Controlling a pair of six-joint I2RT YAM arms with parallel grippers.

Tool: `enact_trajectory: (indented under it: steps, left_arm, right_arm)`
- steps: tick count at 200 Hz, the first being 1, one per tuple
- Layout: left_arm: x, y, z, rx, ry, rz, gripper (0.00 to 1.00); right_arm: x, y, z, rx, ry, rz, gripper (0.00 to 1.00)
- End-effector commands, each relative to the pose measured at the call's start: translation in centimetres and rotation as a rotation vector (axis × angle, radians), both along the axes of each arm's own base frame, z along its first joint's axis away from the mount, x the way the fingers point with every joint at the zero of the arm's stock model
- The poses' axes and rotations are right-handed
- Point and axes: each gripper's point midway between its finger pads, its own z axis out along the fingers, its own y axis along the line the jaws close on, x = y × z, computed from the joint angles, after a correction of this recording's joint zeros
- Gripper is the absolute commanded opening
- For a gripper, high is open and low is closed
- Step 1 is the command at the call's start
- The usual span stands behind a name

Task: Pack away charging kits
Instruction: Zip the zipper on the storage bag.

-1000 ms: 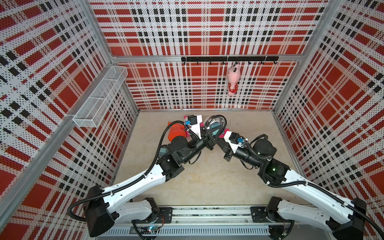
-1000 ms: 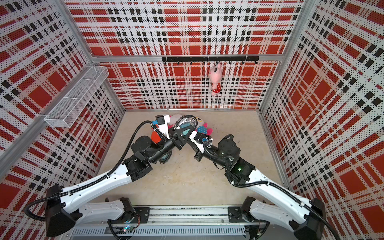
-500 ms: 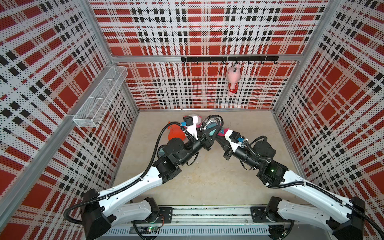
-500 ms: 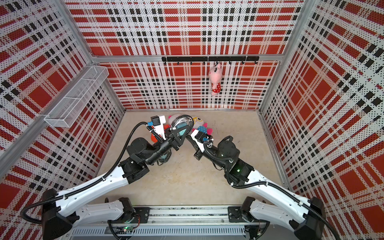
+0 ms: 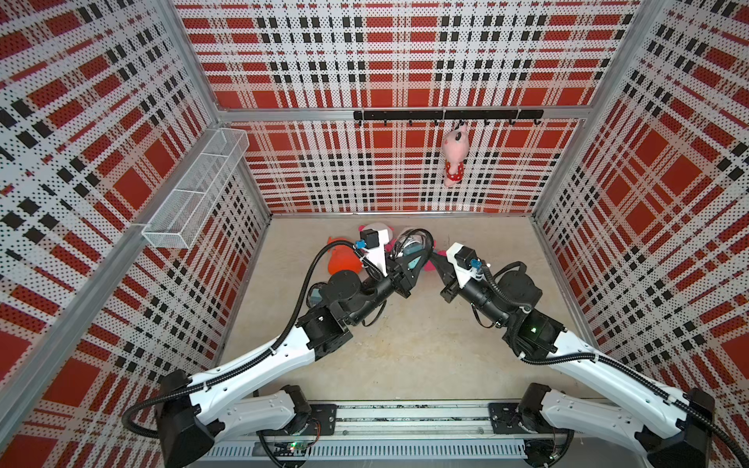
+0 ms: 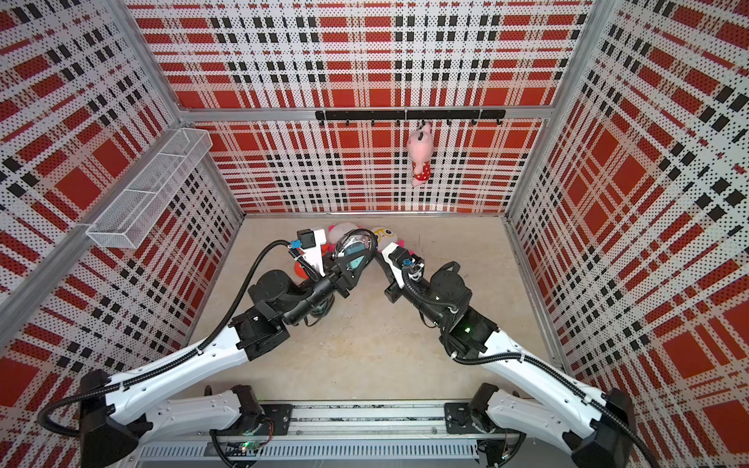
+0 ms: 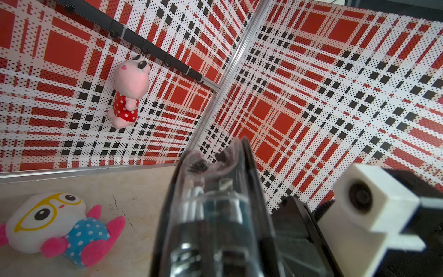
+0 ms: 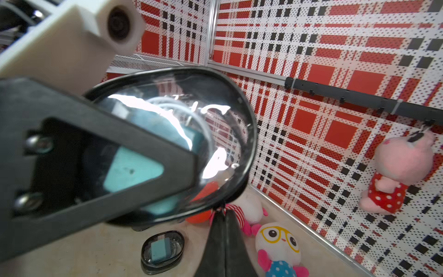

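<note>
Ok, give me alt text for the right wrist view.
The left gripper holds up a black-rimmed oval case with a clear side; a teal plug adapter and coiled white cable show inside. Below, a second such case lies on the beige table near a white plush toy with yellow glasses.

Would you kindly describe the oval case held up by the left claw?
The black-rimmed oval case with its clear glossy lid is held above the table, tilted on edge, clamped in the left claw. Through the lid show a teal cube adapter and a coiled white cable. The shut right claw seems to touch its rim.
</note>
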Motion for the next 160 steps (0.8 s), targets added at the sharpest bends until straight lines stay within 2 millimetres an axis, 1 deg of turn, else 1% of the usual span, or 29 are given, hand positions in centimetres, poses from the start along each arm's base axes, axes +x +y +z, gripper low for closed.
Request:
enact_trajectory:
  steps: [1, 30, 50, 63, 74, 90, 117, 131, 148, 160]
  left_arm:
    - [-0.6, 0.3, -0.4, 0.064, -0.007, 0.018, 0.00]
    - [-1.1, -0.6, -1.5, 0.123, 0.005, 0.013, 0.00]
    - [-1.2, -1.1, -2.4, 0.169, 0.021, 0.022, 0.00]
    - [-1.3, -1.3, -3.0, 0.191, 0.028, 0.018, 0.00]
    - [-1.3, -1.6, -3.3, 0.205, 0.030, 0.009, 0.00]
    - [-1.2, -2.2, -3.4, 0.222, 0.029, -0.004, 0.00]
    - [-1.1, -3.5, -2.9, 0.223, 0.022, -0.037, 0.00]
    - [-1.0, -3.8, -2.1, 0.202, 0.007, -0.042, 0.13]
    - [-1.0, -3.7, -0.7, 0.149, -0.028, -0.045, 0.25]
    - [-1.5, -3.7, 0.5, 0.109, -0.074, -0.068, 0.32]
  right_arm:
    - [1.1, -2.8, 4.6, 0.094, -0.076, -0.111, 0.00]
    - [1.5, -2.8, 5.5, 0.076, -0.104, -0.119, 0.00]
    - [2.3, -3.9, 6.0, 0.077, -0.112, -0.156, 0.00]
    - [2.2, -4.4, 6.3, 0.086, -0.116, -0.151, 0.00]
    - [1.7, -4.5, 6.5, 0.097, -0.119, -0.131, 0.00]
    - [0.4, -4.1, 6.5, 0.129, -0.116, -0.060, 0.00]
    - [-1.7, -3.8, 6.0, 0.211, -0.113, 0.051, 0.00]
    - [-2.3, -3.8, 5.5, 0.255, -0.105, 0.084, 0.00]
    - [-2.9, -4.3, 5.2, 0.333, -0.104, 0.105, 0.00]
    - [-3.4, -4.6, 5.4, 0.392, -0.109, 0.130, 0.00]
